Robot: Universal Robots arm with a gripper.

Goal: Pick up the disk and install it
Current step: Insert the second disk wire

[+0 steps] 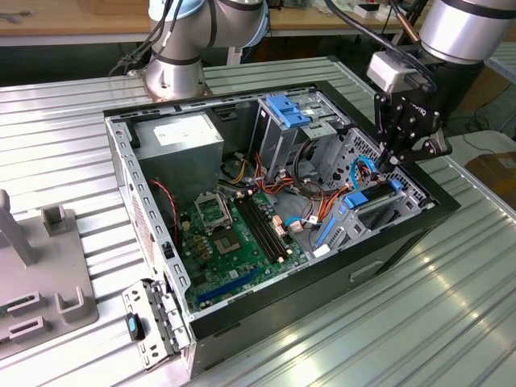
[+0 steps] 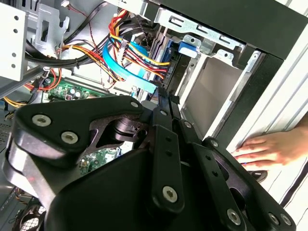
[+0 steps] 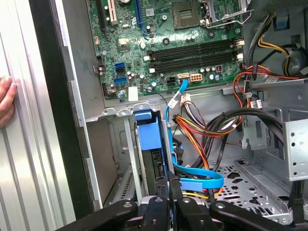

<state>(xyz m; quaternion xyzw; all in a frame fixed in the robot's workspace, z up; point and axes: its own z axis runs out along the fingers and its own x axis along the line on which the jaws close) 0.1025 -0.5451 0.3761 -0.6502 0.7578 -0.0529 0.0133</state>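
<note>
Open computer case (image 1: 242, 318), lying on its side on a ribbed metal table (image 1: 419, 322); side panel off, interior exposed. Contents: green motherboard (image 1: 234, 242) on the case floor, with dark memory slots (image 1: 262, 226); grey power supply box (image 1: 179, 139) in the far corner toward the exterior view's left; tall grey drive cage (image 1: 282, 129) with a blue plastic top next to it; bundles of red, yellow and orange wires (image 3: 202, 126); flat blue data cable (image 3: 195, 174). The disk (image 1: 367, 205), grey with a blue rail frame, stands on edge in the bay at the corner of the case toward the exterior view's right; in the first wrist view its blue frame (image 3: 147, 139) rises between the grey bay walls, just beside the blue cable. Gripper (image 1: 395, 153), black, on the silver arm (image 1: 463, 28), reaches down into the case directly over the disk; in the first wrist view the gripper (image 3: 171, 192) has its fingers drawn close together at the cable plugs by the disk's end, not clasping the disk itself. A person's hand (image 2: 267, 149) rests flat on the table just outside the case wall, also visible at the edge of the first wrist view (image 3: 6, 98). Grey fixture block (image 1: 44, 274) sits on the table, well apart from the case, at the exterior view's left.
</note>
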